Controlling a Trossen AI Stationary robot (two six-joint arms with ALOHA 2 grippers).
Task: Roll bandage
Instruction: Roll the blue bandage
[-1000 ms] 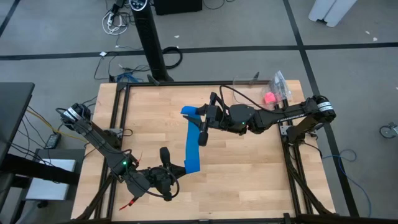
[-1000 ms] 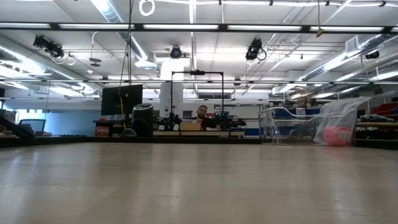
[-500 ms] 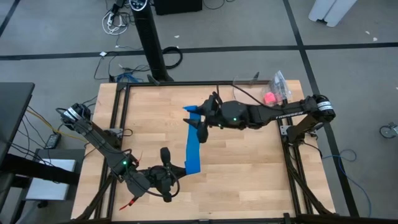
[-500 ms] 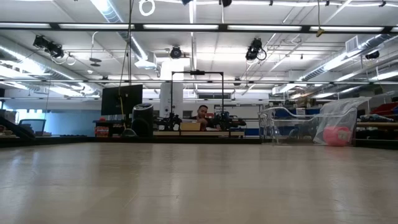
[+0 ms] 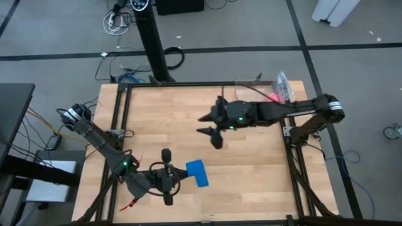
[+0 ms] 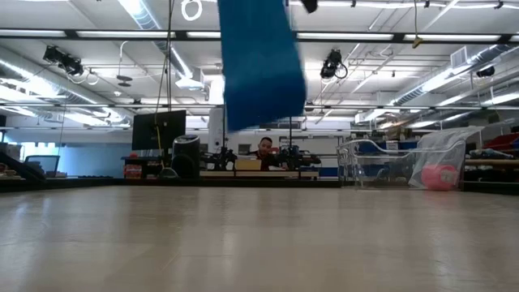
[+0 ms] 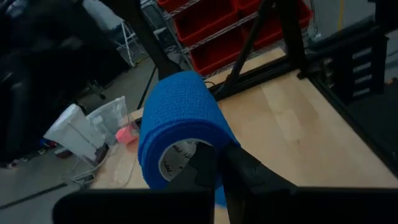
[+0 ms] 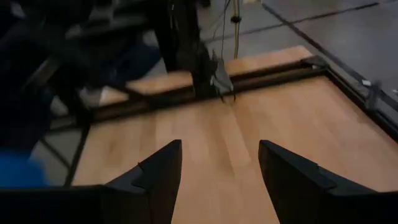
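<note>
Blue cloth of the bandage (image 7: 180, 130) is being held as a hollow-centred coil by the left gripper (image 7: 214, 168), whose fingers are clamped together on its wall, high above the table's (image 5: 251, 169) near left. Its loose end (image 5: 197, 172) is being seen beside that gripper. Nothing is being gripped by the right gripper (image 5: 211, 130), spread apart above mid-table.

Lab: red storage bins (image 7: 249, 37), ceiling ducts (image 6: 454, 69)

The right gripper (image 5: 211, 128) has opened, releasing the bandage (image 5: 197, 172), which now hangs from the left gripper (image 5: 167, 176).
</note>
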